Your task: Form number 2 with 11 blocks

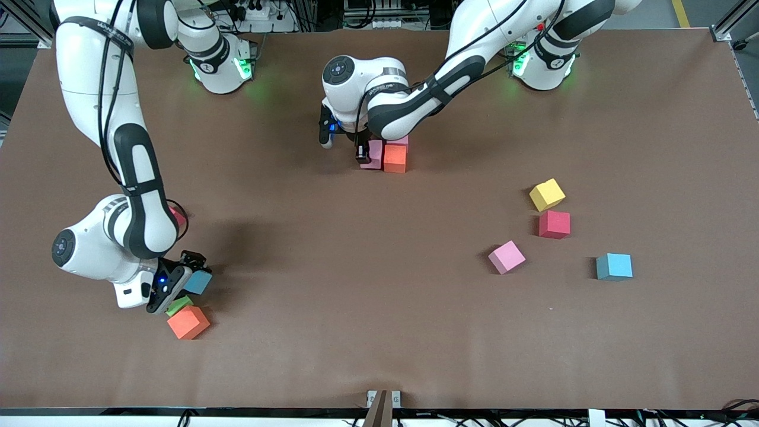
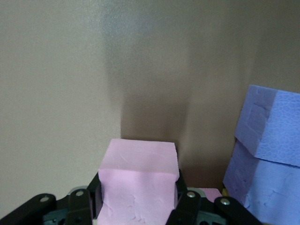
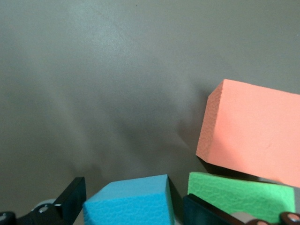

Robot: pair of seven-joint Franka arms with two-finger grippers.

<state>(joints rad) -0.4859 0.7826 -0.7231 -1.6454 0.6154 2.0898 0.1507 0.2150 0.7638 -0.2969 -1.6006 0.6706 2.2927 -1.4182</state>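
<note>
My left gripper [image 1: 366, 155] is shut on a pink block [image 1: 375, 155] low at the table's middle, close to the robots' bases. Its fingers [image 2: 185, 199] press the pink block [image 2: 140, 161] from both sides. An orange block [image 1: 395, 158] and another pink block [image 1: 401, 141] stand right beside it. Two purple blocks [image 2: 267, 140] show against each other in the left wrist view. My right gripper [image 1: 193, 274] is open around a blue block [image 1: 199, 282], its fingers [image 3: 70, 197] standing apart from the blue block [image 3: 129, 204]. Beside it lie a green block [image 3: 239, 194] and an orange block [image 1: 188, 322].
Toward the left arm's end lie loose blocks: yellow [image 1: 547, 194], red [image 1: 554, 224], pink [image 1: 506, 257] and blue [image 1: 614, 265]. A red block [image 1: 179, 218] peeks out by the right arm's forearm. A small bracket [image 1: 383, 402] sits at the table's near edge.
</note>
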